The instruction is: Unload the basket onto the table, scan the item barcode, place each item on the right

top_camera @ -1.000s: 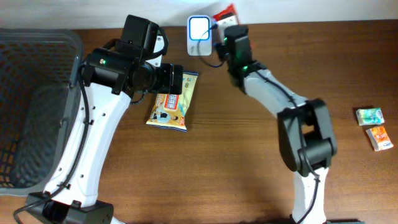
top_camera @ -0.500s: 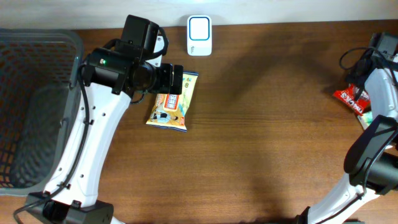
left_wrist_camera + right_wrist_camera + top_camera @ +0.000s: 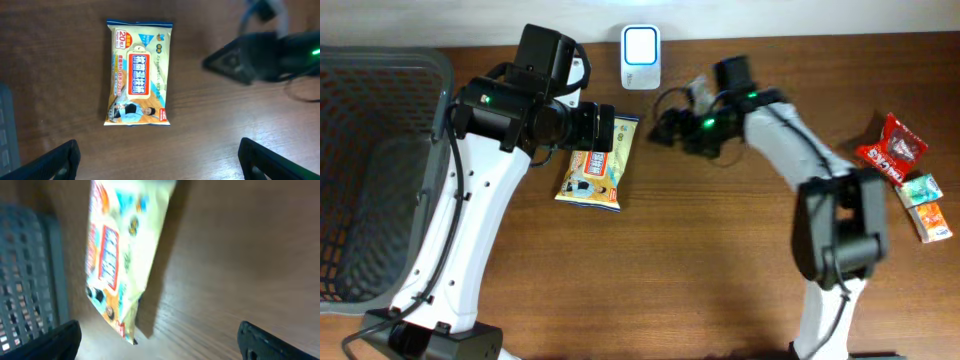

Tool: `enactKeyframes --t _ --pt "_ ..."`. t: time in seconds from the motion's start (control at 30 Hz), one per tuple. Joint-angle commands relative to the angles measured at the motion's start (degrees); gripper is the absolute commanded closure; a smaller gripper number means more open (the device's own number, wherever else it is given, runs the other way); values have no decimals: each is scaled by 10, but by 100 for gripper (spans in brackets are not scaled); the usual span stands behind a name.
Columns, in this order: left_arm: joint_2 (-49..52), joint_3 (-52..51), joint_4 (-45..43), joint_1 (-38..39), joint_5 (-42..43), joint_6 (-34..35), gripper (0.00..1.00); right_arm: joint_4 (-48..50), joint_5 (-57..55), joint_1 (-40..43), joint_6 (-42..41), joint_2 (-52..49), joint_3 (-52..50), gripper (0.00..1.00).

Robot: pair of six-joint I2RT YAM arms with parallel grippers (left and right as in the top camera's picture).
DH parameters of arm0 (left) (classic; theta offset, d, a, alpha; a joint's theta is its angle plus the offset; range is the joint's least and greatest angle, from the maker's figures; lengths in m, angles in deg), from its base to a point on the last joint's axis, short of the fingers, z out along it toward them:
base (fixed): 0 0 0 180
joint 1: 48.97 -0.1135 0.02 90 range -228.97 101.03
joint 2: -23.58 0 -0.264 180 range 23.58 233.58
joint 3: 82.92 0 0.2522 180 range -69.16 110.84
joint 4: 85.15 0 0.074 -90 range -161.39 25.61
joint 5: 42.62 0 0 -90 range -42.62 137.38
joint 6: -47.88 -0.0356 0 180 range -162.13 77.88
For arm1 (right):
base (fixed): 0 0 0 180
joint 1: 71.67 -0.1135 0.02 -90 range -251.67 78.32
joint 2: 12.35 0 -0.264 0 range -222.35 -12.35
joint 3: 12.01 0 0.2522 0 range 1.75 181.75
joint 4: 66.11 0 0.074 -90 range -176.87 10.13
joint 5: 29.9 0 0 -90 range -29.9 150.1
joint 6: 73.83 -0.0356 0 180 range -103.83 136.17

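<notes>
Yellow wipes pack (image 3: 138,72), bare table (image 3: 225,125) round every edge; left pincer (image 3: 161,162), right pincer (image 3: 159,341) both wide.

1. The table (image 3: 720,260) is dark brown wood, smooth, with a fine grain and a soft sheen.
2. The wipes packet (image 3: 138,72) is glossy printed plastic film (its sealed ends look crimped).
3. The basket (image 3: 390,58) is grey matt plastic mesh.
4. The scanner (image 3: 640,45) has a smooth white plastic shell.

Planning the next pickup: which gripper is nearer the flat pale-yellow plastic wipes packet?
Right. The left gripper hangs high above the flat pale-yellow wipes packet. The right gripper is off to one side, but lower and closer to it.
</notes>
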Motion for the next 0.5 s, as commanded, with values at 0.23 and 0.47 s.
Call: enactKeyframes --t 0.23,0.47 --pt "-6 2 -1 2 -4 -7 1 140 95 -107 -226 -115 -1 2" --pt "-6 2 -1 2 -4 -8 1 129 10 -132 -235 -139 -2 96"
